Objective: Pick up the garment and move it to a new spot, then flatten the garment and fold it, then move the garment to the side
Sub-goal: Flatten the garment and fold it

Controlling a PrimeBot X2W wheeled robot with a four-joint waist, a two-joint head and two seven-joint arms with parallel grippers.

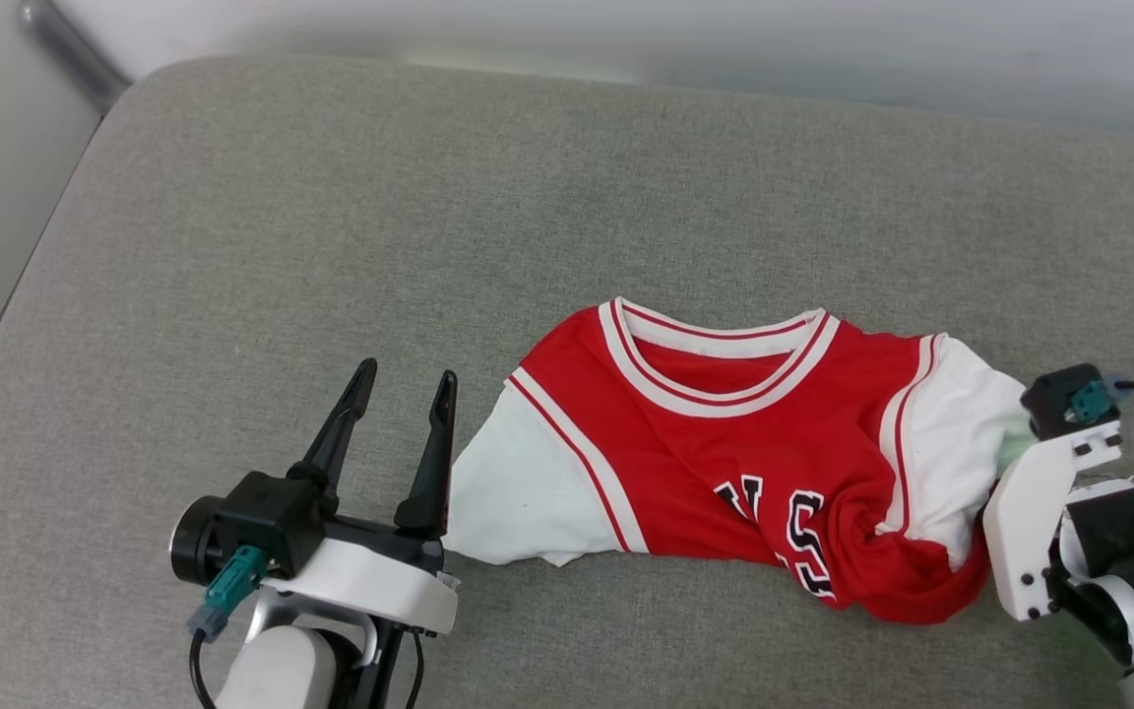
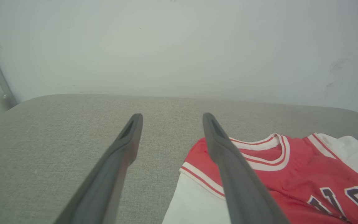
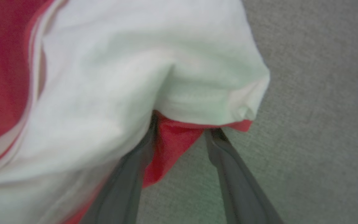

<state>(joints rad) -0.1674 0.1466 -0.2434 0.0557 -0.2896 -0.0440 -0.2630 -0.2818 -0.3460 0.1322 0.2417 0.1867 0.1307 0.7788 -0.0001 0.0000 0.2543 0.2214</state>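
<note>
The garment (image 1: 724,443) lies crumpled, front up, on the grey cushion (image 1: 331,217). Its collar points to the far edge, and the lettering bunches into a twist of red cloth at its near right. My left gripper (image 1: 408,372) is open and empty just left of the white sleeve (image 1: 518,492); in the left wrist view my left gripper (image 2: 172,116) has the garment (image 2: 291,177) beside its right finger. My right gripper (image 3: 182,127) stands open at the garment's right end, a red fold (image 3: 169,146) between its fingers. The other white sleeve (image 3: 104,77) hides the fingertips.
The cushion runs wide to the left and far side of the garment. A pale wall (image 2: 179,46) rises behind its far edge, and a grey post (image 1: 70,49) stands at the far left corner. My right wrist housing (image 1: 1039,512) sits against the garment's right side.
</note>
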